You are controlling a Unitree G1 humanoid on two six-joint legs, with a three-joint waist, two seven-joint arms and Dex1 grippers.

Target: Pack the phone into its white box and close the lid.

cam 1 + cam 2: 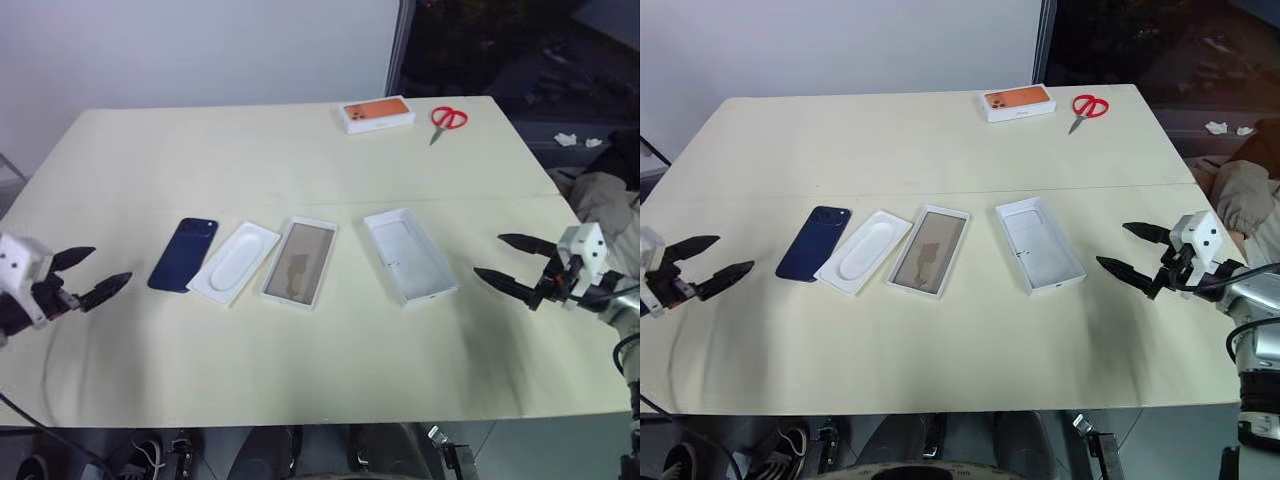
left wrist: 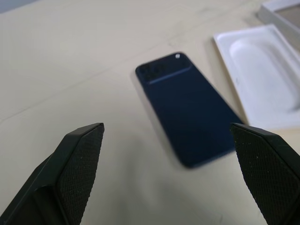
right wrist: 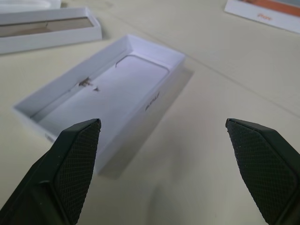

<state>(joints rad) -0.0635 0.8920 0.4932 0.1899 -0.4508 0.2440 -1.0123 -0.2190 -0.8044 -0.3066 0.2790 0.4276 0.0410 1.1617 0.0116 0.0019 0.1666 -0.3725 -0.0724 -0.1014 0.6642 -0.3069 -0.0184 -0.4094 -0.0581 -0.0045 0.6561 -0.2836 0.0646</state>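
Left gripper (image 1: 92, 277) wide apart, holding nothing, low over the near left of the table (image 1: 330, 360). Just ahead of it and a bit toward the middle: the phone (image 1: 184, 254), flat, back up, long side running away and leaning right, clearly nearer this arm. Bare table to the left and in front of its near end, so room to come in. Touching the phone's far side: white insert (image 1: 234, 262). Next along: the white box (image 1: 299, 262), open, brown floor up. Right gripper (image 1: 521, 267) also wide apart, empty, facing the lid (image 1: 409, 254), inside up. Far off: orange box (image 1: 377, 114), scissors (image 1: 446, 121)
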